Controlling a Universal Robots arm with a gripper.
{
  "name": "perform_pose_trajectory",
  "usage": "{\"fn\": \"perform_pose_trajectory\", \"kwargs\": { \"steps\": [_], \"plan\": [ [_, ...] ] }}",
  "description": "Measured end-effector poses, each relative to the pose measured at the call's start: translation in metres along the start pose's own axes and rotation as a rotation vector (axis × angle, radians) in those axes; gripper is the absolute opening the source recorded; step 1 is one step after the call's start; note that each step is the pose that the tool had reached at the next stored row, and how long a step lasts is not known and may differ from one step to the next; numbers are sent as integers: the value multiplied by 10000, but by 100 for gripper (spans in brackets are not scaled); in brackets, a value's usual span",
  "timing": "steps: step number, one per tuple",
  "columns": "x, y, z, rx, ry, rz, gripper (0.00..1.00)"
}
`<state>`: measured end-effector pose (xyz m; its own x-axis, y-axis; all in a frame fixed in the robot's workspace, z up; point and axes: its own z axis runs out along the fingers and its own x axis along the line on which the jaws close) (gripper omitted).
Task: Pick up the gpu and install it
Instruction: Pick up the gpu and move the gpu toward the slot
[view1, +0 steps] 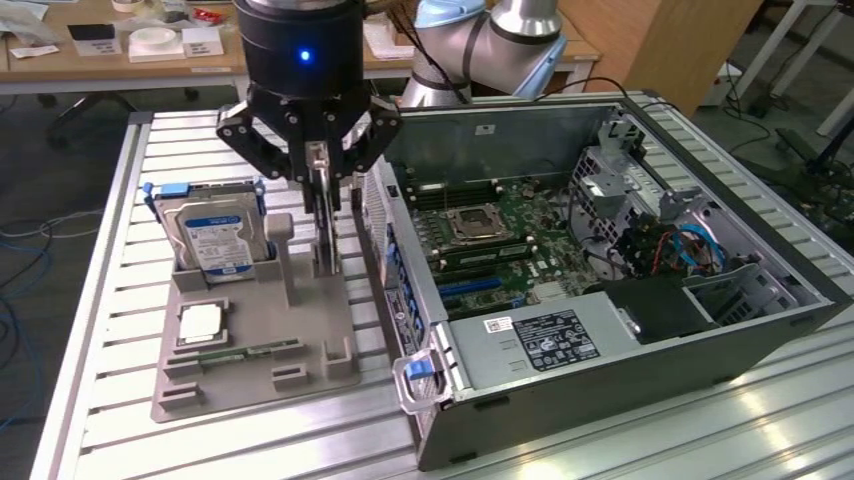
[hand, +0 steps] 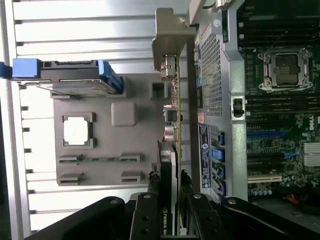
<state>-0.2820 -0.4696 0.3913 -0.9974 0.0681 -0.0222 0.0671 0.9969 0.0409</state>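
The gpu (view1: 323, 230) is a thin dark card standing on edge, hanging down over the right side of the grey holder (view1: 240, 345). My gripper (view1: 318, 165) is shut on its upper edge. In the wrist view the gpu (hand: 172, 100) shows edge-on, with its silver end bracket (hand: 170, 30) at the far end and its black cooler between my gripper's (hand: 170, 202) fingers. I cannot tell whether the card's lower edge still touches the holder. The open computer case (view1: 747, 300) lies just to the exterior view's right, its motherboard (view1: 494, 240) exposed.
On the holder (hand: 135, 95) stand a silver hard drive (view1: 214, 235) with a blue-white label, a processor chip (view1: 200, 320) and a green memory stick (view1: 234, 352). The case wall (hand: 210, 70) is close beside the card. Expansion slots (hand: 265, 134) show on the board. The ribbed metal table (view1: 107, 250) extends around.
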Motion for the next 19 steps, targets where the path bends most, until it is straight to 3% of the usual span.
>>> {"fn": "perform_pose_trajectory", "kwargs": {
  "steps": [9, 14, 19],
  "plan": [
    [-8, 11, -267, 0, 0, 2, 27],
    [-9, 14, -344, 0, 0, 1, 27],
    [-21, 16, -354, 1, 1, 1, 27]
  ]
}}
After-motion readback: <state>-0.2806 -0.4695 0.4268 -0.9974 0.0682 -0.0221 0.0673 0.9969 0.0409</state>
